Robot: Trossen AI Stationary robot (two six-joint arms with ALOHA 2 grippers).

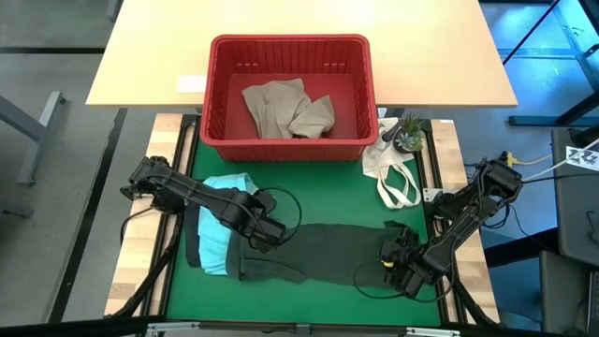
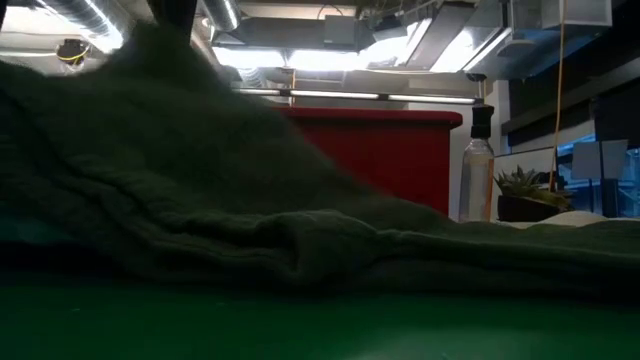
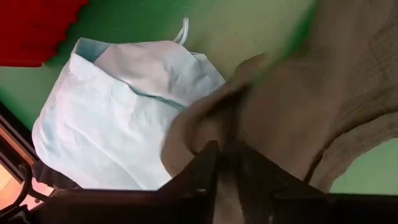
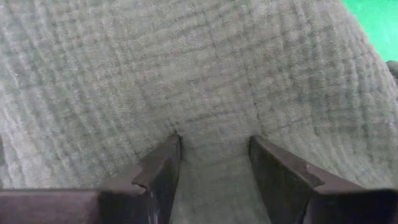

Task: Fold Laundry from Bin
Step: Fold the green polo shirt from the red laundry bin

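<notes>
A dark olive green garment lies across the green mat, and its left part is raised in a hump. My left gripper is shut on that raised part. My right gripper is down on the garment's right end, part open. A folded light teal garment lies to the left on a black one. A beige-tan garment lies crumpled on the floor of the red bin at the far side. My left gripper pinches a bunched fold of the olive garment near its left end, coming from above and pointing steeply down. The cloth rises in a peak to the fingers. The rest of it stays on the mat. My right gripper rests its two parted fingers on the garment's right end, from above and pointing steeply down. Creases run out from both fingers. The cloth there lies flat on the mat.
A white cloth bag with loop handles and a small potted plant sit at the mat's far right corner, with a bottle beside them. A pale wooden tabletop extends behind the bin. Bare green mat lies between the bin and the olive garment.
</notes>
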